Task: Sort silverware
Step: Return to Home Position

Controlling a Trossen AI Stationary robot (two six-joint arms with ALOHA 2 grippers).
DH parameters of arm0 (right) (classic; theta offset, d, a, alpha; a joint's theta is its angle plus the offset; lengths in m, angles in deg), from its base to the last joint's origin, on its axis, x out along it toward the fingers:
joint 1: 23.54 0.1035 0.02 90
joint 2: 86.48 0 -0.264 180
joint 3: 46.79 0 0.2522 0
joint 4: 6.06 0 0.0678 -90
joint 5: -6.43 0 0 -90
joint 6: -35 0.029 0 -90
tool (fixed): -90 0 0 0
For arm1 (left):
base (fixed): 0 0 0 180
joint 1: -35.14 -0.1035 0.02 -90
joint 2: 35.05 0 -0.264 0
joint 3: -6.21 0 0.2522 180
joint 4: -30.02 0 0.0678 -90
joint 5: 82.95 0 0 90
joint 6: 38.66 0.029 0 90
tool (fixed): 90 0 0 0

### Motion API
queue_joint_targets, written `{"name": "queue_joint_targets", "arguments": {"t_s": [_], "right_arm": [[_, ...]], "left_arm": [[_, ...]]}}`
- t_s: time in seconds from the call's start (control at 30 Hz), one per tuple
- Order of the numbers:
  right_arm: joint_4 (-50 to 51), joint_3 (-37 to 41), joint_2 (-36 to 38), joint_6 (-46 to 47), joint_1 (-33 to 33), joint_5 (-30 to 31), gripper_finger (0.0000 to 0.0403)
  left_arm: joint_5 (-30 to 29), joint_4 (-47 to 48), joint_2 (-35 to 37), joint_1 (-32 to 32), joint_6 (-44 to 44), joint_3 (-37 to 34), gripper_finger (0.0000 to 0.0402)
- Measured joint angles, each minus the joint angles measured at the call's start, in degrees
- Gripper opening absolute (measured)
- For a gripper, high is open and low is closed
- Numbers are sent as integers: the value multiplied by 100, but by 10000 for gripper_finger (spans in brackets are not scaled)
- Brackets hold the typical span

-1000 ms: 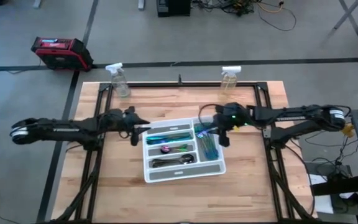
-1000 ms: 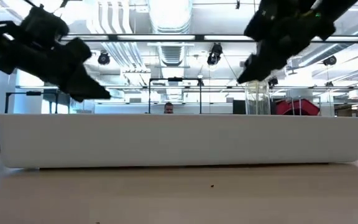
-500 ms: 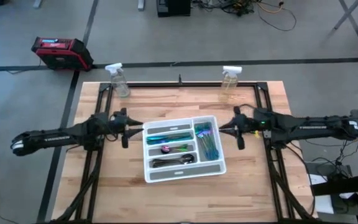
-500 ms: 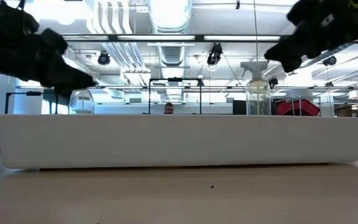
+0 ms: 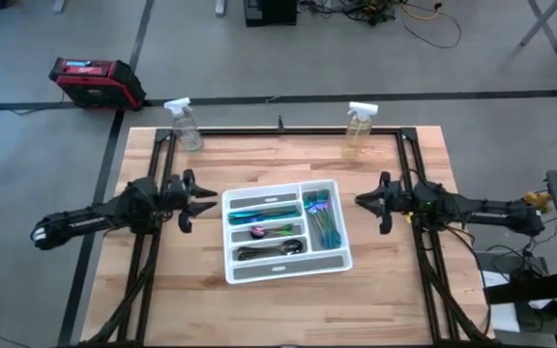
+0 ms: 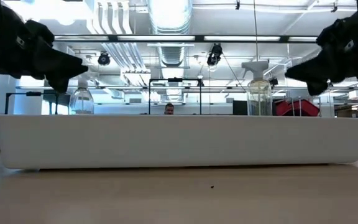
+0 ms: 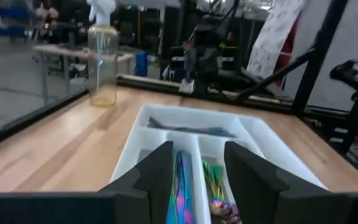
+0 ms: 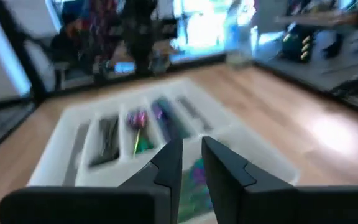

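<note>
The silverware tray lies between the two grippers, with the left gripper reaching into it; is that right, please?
Not quite: the silverware tray lies between them, but the left gripper is beside it, outside its rim, as the high view shows.

Left pincer (image 5: 201, 200) parted, right pincer (image 5: 364, 201) narrowly parted (both empty)

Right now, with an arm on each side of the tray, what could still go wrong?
1. The left gripper and right gripper both hang close to the silverware tray; a low swing might clip its rim and jostle the sorted silverware.
2. At the table's far edge stand the left spray bottle and the right spray bottle, one beyond each arm; a wide arc might tip one.
</note>
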Motion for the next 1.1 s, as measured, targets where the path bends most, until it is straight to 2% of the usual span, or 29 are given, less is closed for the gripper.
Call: {"name": "queue_joint_targets", "arguments": {"t_s": [0.1,0.33,0.6,0.9,1.1], "right_arm": [[-21,-3,439,-236,64,-146,59],[-1,-6,214,-209,101,-137,74],[24,-7,287,-311,111,-53,86],[32,-9,306,-204,111,-23,76],[34,-9,234,-152,111,-21,59]], "left_arm": [[24,10,33,18,9,1,132],[106,29,-55,103,65,12,121],[121,1207,457,111,70,377,125],[288,183,454,164,128,87,131],[288,97,408,253,111,52,122]]}}
